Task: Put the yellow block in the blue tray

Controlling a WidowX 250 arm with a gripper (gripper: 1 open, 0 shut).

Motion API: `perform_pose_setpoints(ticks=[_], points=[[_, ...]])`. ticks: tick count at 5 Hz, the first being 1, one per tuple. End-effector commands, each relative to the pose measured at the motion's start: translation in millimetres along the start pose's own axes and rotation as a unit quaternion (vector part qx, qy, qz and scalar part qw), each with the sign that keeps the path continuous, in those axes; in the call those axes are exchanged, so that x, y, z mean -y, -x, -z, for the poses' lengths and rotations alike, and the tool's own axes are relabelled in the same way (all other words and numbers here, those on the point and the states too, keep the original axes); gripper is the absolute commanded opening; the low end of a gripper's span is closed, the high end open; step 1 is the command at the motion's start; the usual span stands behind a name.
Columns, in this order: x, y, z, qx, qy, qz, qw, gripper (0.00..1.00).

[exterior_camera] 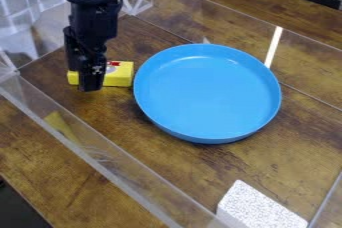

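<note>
The yellow block (118, 73) lies on the wooden table left of the blue tray (207, 92), a gap apart from its rim. My black gripper (88, 75) points straight down and stands low over the block's left end, hiding that part. Its fingers (92, 76) look spread, and the block rests on the table, not lifted. The blue tray holds nothing.
Clear acrylic walls (120, 172) fence the work area in front and at the left. A white stick (274, 47) leans behind the tray. A speckled white pad (257, 205) lies at the bottom right.
</note>
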State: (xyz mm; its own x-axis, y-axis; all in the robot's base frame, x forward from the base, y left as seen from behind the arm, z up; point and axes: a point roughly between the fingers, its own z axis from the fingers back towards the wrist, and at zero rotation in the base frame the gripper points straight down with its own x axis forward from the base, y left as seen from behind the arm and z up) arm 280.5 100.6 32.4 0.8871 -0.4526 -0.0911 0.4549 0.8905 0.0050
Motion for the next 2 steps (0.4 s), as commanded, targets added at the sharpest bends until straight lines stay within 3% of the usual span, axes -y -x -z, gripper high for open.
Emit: perform_pose_setpoints(ticks=[1,2], points=[[-8.2,1.9,14.3,0.000,0.007,-0.001,1.0000,1.00],[-12.6,0.0,17.8,0.004,0.003,-0.001,1.0000,1.00]])
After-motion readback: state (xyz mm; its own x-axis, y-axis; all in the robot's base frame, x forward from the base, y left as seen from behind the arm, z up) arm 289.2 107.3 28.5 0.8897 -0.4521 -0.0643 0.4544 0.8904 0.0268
